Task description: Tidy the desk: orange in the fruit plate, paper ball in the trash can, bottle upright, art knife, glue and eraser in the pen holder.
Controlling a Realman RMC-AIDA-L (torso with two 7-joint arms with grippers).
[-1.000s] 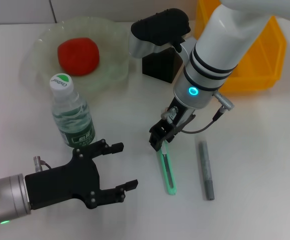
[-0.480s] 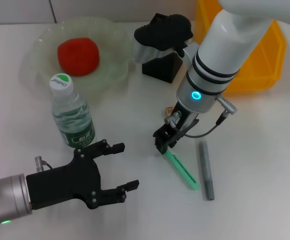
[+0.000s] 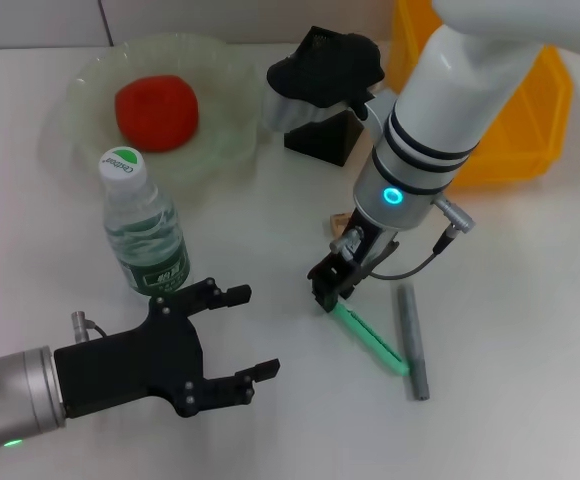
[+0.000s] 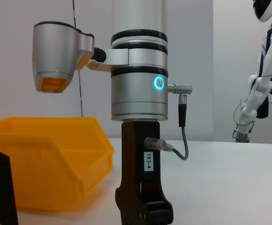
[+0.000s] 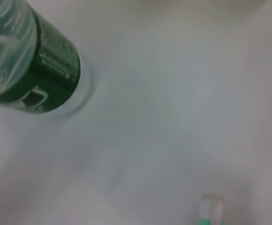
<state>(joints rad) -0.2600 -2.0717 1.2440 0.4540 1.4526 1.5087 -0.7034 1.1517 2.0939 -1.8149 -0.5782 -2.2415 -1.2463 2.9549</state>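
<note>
Right claw (image 3: pixel 331 287), frame centre: pinching knife (image 3: pixel 370 338) end to lift for holder (image 3: pixel 322 130) | left claw (image 3: pixel 232 333), lower left: spread, idle beside upright bottle (image 3: pixel 146 232).

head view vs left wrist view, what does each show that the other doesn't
Only the head view shows the orange in the fruit plate, the upright bottle, the art knife with its upper end at the right gripper, the glue lying beside it, and the open left gripper. Only the left wrist view shows a white humanoid figure in the background. Both show the trash can, the pen holder, the desk and the right arm's glowing ring.
</note>
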